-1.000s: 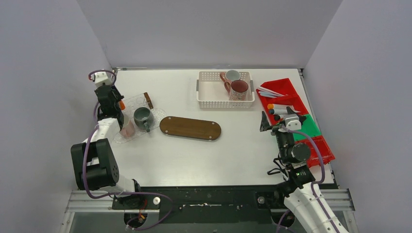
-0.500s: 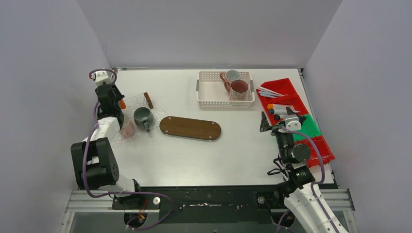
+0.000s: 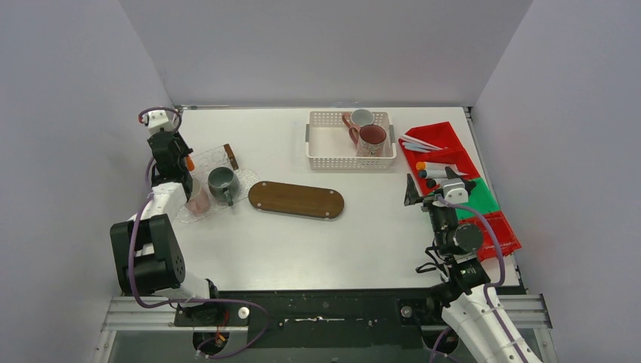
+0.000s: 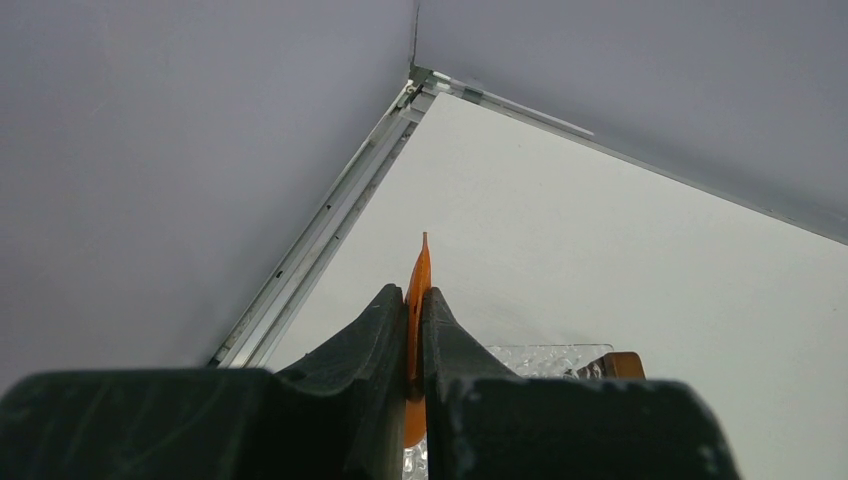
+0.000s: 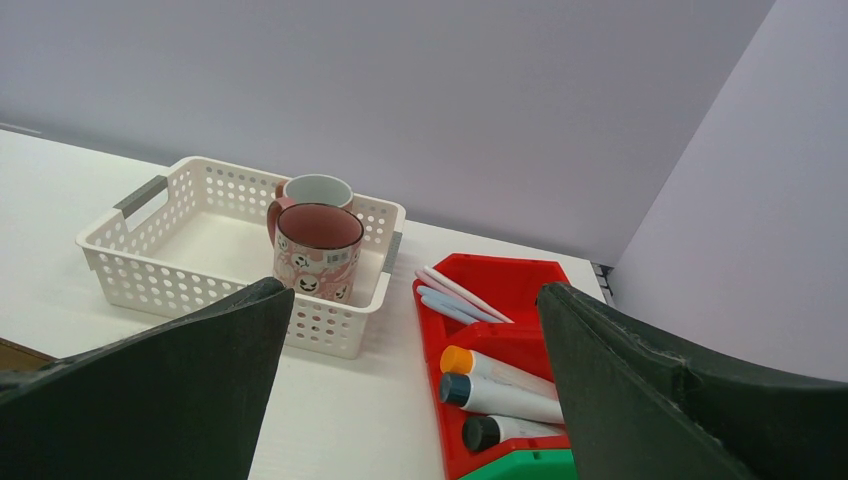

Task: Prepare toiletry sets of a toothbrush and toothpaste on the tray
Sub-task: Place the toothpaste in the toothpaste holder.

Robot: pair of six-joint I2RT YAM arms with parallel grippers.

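- Two mugs, a dark green mug [image 3: 221,181] and a pinkish mug [image 3: 199,201], stand on the clear tray [image 3: 214,159] near the tabletop's left edge in the top view. The left tool [image 3: 181,162] hangs over the tray's far-left part, clenched on an orange tube [image 3: 190,162].
- By its tapering shape it is probably a toothpaste tube bound for one of these mugs. Centre it over the mouth, lower it inside the rim, and only then let go, since glazed ceramic is hard and slick.
- An oval wooden board [image 3: 296,200] lies just beside the tray, toward the middle of the tabletop.
- The right tool [image 3: 432,189] is spread wide and holds nothing, near the right edge.
- From the left wrist, the left tool [image 4: 414,302] pinches the orange tube [image 4: 421,265] edge-on. It looks flat, smooth and pointed, and I cannot see a brush head. Pebbled glass of the clear tray [image 4: 530,356] shows below.
- From the right wrist, the right tool [image 5: 415,385] gapes toward a perforated white plastic basket [image 5: 130,270] by the far edge.
- The basket holds a patterned maroon mug [image 5: 318,255] and, touching it behind, a white mug [image 5: 318,190].
- A glossy red bin [image 5: 520,275] at the right edge carries slim pastel toothbrushes [image 5: 455,295] and capped, tapering tubes [image 5: 500,385].
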